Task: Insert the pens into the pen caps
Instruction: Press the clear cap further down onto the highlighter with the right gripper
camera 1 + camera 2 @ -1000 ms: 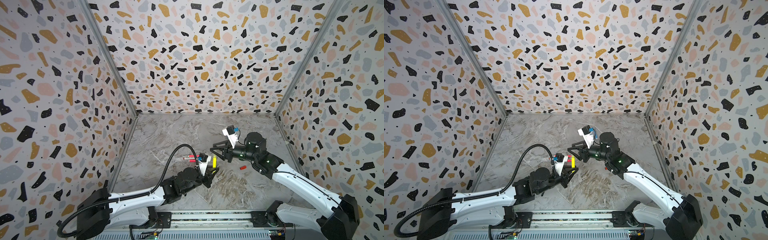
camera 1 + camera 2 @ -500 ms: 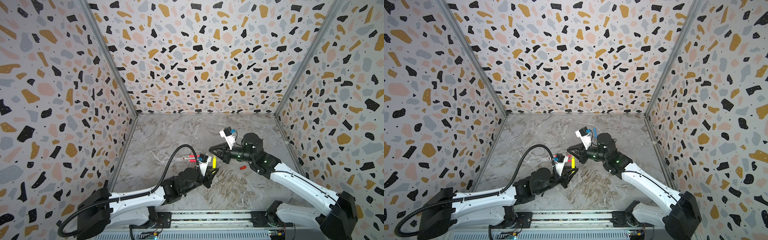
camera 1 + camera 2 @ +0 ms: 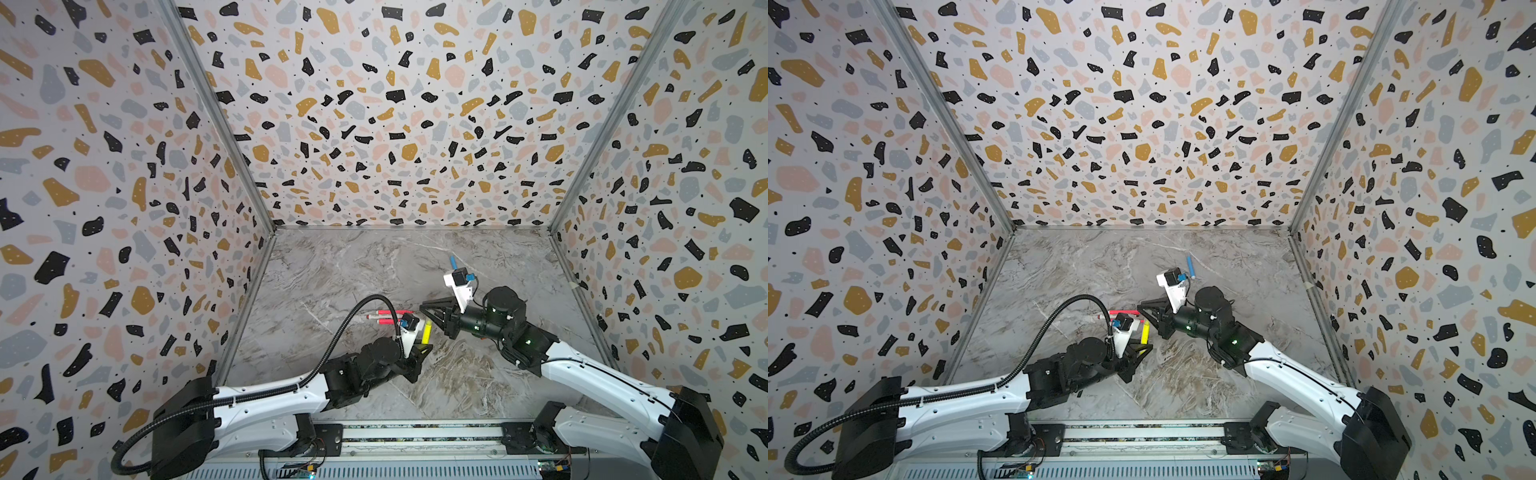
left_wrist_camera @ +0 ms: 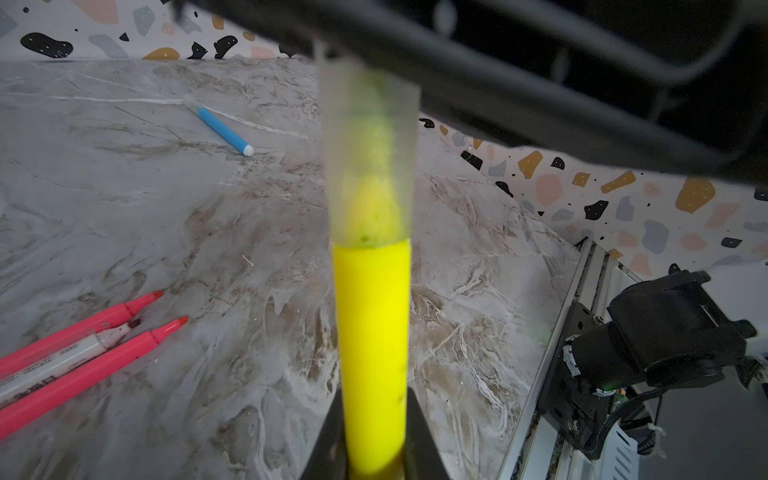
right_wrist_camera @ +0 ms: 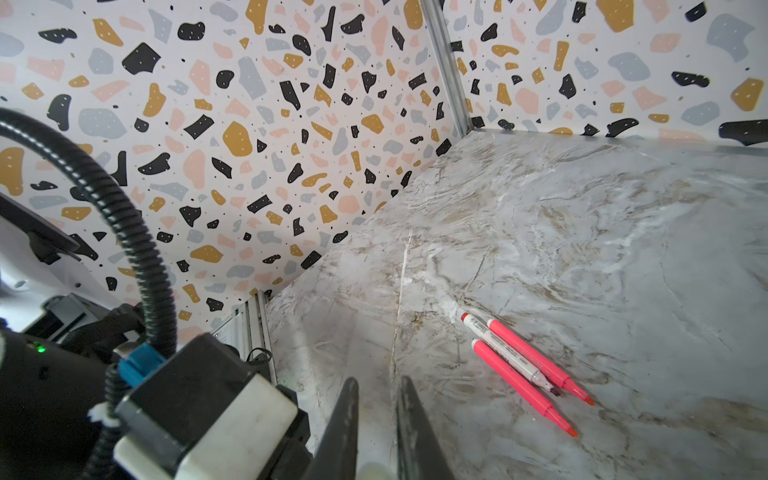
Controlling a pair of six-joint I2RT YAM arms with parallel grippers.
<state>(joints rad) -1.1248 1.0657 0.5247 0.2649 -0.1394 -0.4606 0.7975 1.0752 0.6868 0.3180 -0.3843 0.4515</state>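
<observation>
1. Left end effector [image 3: 420, 348]: grasping yellow pen [image 3: 425, 332], upright above the surface [image 3: 374, 270], translucent cap [image 4: 368, 158] on tip.
2. Right end effector [image 3: 423, 308]: clenched on cap.
3. Blue pen [image 3: 453, 261]: lying far back.

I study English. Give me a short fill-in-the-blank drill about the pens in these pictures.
The held pen in the left hand is ___. Its tip sits inside a translucent ___. The middle pen between the pink pens has a ___ body. The lone pen lying farthest back is ___.
Missing words: yellow, cap, white, blue.
</observation>
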